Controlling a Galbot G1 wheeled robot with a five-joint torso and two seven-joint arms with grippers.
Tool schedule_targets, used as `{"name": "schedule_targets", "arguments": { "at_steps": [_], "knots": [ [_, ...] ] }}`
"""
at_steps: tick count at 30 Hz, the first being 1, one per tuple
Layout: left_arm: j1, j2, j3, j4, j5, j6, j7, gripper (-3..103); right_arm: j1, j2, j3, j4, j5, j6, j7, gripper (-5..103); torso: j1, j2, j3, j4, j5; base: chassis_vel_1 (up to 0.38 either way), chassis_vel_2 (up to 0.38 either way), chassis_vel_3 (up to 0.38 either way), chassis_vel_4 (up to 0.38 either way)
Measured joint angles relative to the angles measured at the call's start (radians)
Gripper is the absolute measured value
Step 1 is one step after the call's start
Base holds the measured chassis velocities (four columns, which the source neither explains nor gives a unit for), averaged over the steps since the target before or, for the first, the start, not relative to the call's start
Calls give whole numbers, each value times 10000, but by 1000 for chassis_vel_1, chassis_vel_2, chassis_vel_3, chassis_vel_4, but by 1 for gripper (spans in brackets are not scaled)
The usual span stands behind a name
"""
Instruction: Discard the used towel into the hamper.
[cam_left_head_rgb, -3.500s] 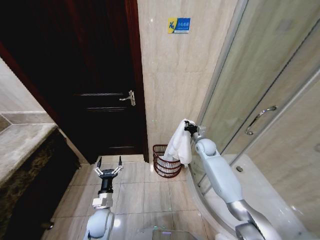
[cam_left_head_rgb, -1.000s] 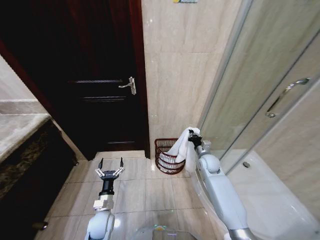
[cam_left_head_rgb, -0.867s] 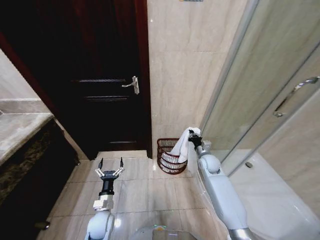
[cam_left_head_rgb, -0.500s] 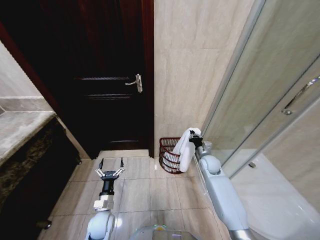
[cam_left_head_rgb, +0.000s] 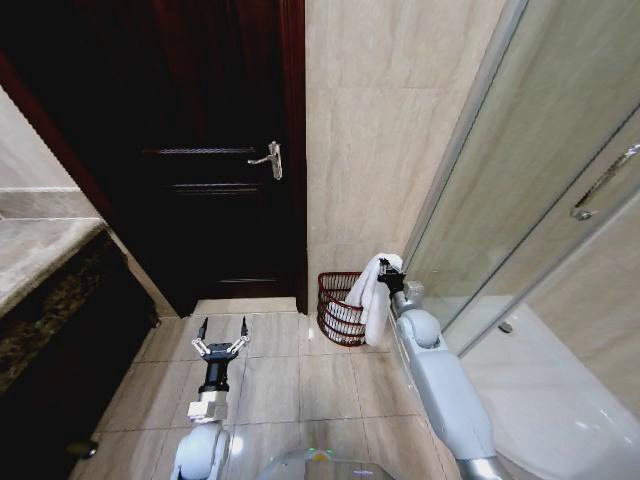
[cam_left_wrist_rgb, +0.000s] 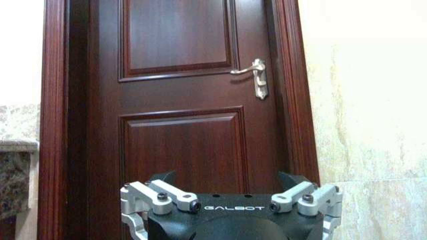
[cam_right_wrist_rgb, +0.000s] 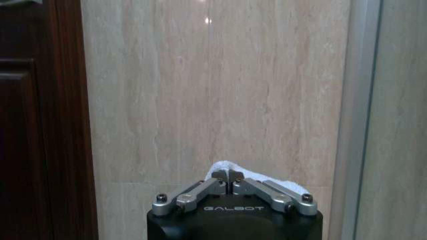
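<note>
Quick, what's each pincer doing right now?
Left pincer: open, holding nothing, over the floor tiles.
Right pincer: closed on the white towel, beside the hamper.

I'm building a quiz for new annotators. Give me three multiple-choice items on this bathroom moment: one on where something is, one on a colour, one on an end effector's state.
1. Where does the hamper stand?
A. on the floor against the tiled wall, between the door and the shower enclosure
B. on the countertop
C. inside the shower

2. What colour is the towel?
A. blue
B. white
C. dark red

3. What state is the right end effector in?
A. open and empty
B. shut on the towel
C. shut on the door handle

Answers:
1 A: the head view shows it at the foot of the wall, beside the door.
2 B: it hangs pale white over the hamper's right side.
3 B: the right wrist view shows the fingers closed with towel at their tips; the left end effector hangs open over the floor.
</note>
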Motion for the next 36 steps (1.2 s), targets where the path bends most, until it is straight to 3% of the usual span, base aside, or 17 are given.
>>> {"name": "schedule_targets", "arguments": {
  "at_steps": [36],
  "knots": [
    [-112,-185,48,143,119,-169,14,100,-359,-96,92,492,-462,99,125,1,-619,-1450,-822,1,2,-59,60,56,-55]
  ]
}}
